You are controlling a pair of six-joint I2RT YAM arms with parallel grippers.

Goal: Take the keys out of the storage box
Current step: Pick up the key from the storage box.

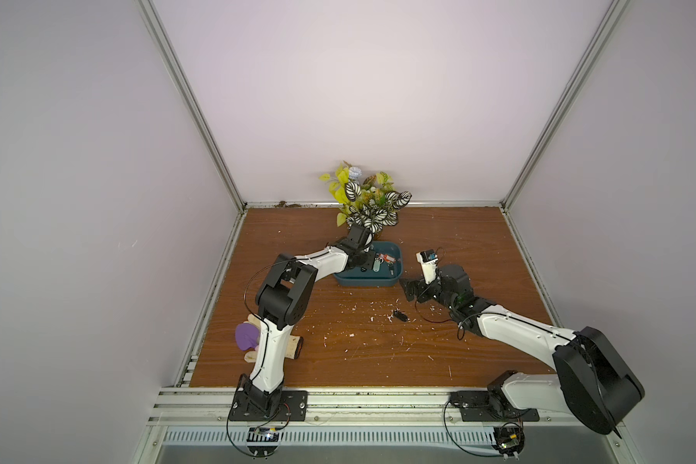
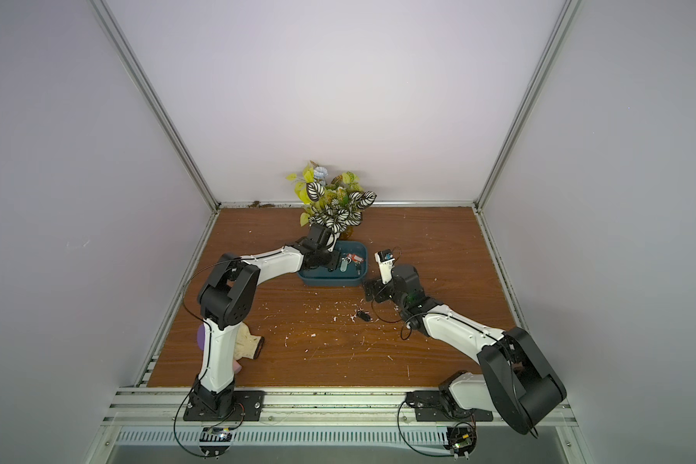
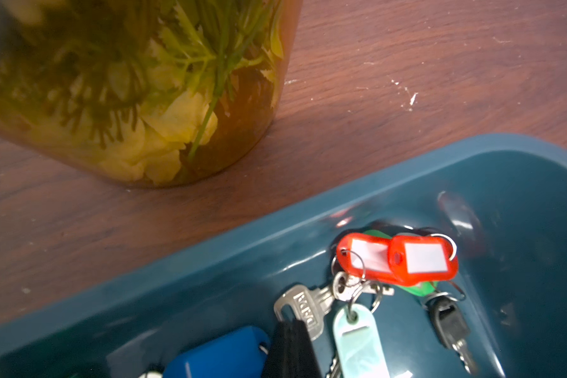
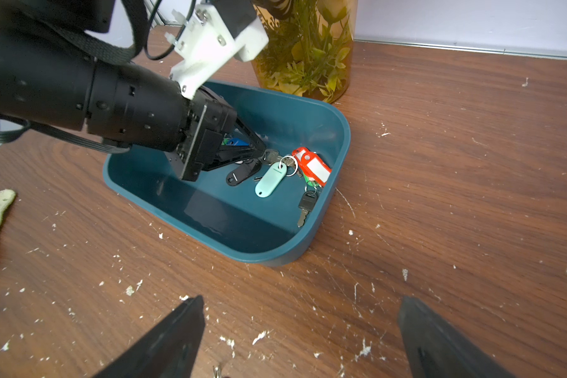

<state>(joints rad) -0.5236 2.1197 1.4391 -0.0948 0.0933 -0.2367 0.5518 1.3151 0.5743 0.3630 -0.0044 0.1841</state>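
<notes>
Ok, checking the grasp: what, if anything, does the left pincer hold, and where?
Left pincer: the silver metal key, pinched at its engraved end, inside the dark-teal plastic storage box.

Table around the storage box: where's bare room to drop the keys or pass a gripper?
Free: the broad strip of table between the two arms, only white flecks and a small black item; also the far right corner past the right gripper. Crowded: plant pot close behind the storage box, left gripper inside it on the keys.
</notes>
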